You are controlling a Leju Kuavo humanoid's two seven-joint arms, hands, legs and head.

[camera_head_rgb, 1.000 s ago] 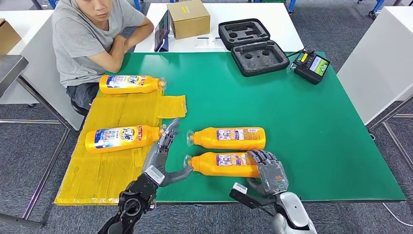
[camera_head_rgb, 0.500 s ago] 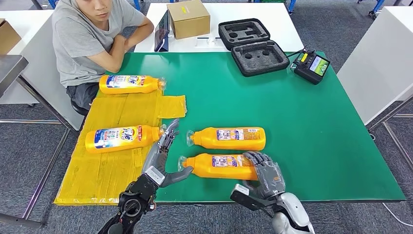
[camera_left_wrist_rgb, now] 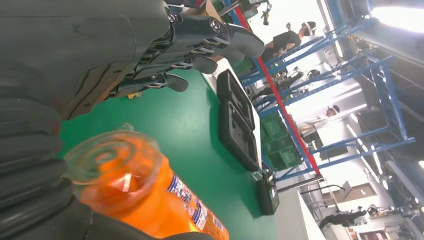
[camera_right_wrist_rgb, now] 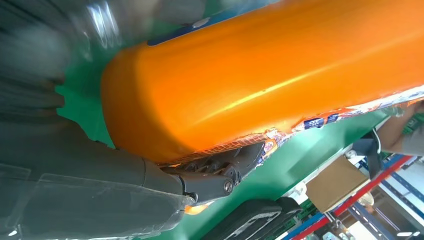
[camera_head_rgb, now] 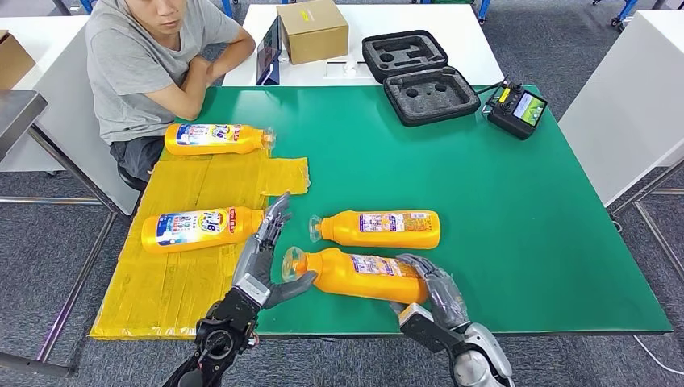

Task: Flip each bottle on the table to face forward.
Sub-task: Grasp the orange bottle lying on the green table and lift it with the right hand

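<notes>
Right hand (camera_head_rgb: 431,290) grips nearest bottle (camera_head_rgb: 363,274) at its base, long axis running across toward left hand (camera_head_rgb: 262,258), whose fingers are spread, thumb just under cap.

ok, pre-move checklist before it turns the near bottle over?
1. Right hand holds the base end of the near bottle: ok; fingers wrap the base in the right wrist view.
2. Left hand positioned at the cap end: ok; open, thumb just under the cap, fingers apart and not gripping.
3. Label side facing up: not ok; the small-print back label shows.
4. Room to roll: cannot tell; the second bottle lies close beyond it, gap narrow.
5. Yellow mat bottles out of the way: ok; both lie left of the left hand.
6. Person away from the workspace: ok; arms folded at the far corner.
</notes>
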